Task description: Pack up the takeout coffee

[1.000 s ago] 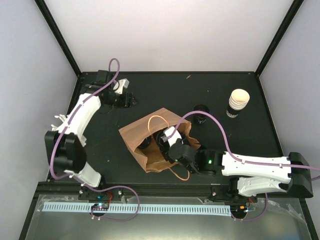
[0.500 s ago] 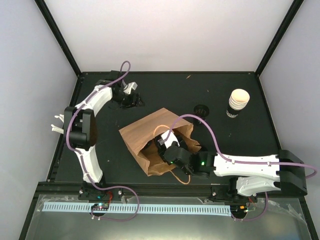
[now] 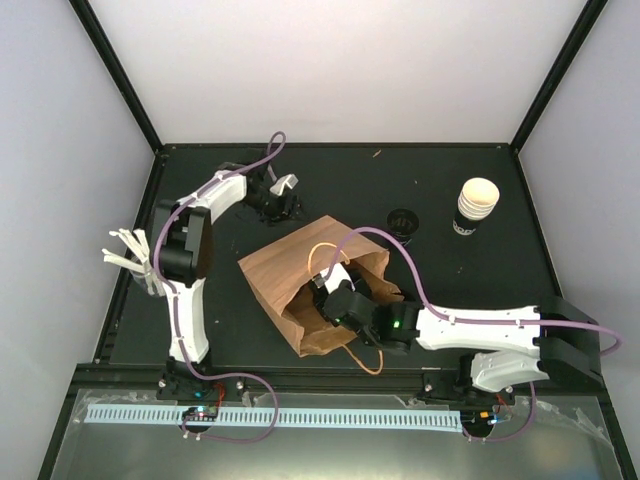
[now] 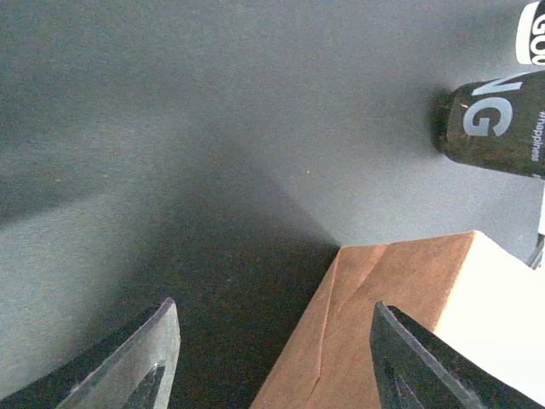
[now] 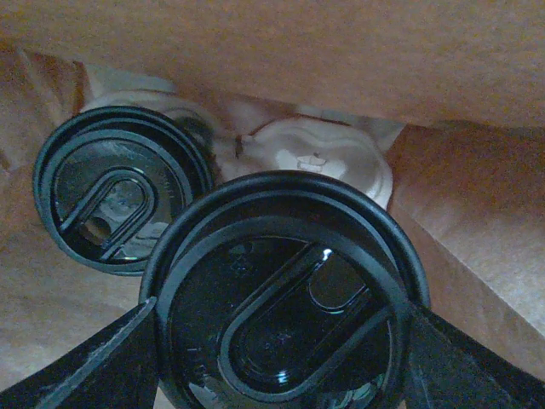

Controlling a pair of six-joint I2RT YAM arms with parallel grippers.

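Takeout coffee (image 5: 281, 290), glossy, round-lidded, seemingly clamped by right gripper (image 5: 277, 362); left gripper (image 4: 274, 348) jaws apart.

A matte black counter (image 3: 480, 190) sits boxed in by plain, pale lavender-white walls (image 3: 340, 70) that meet at black frame posts (image 3: 113, 70), softly and evenly lit, with a grey metal ledge (image 3: 350, 455) carrying a white slotted strip (image 3: 330, 418) along its near edge.

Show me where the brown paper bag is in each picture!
Top view: the brown paper bag lies in the middle.
Left wrist view: lower right corner.
Right wrist view: its walls fill the top and sides.
Shared landmark: the black printed cup beside it, top and left wrist views only.
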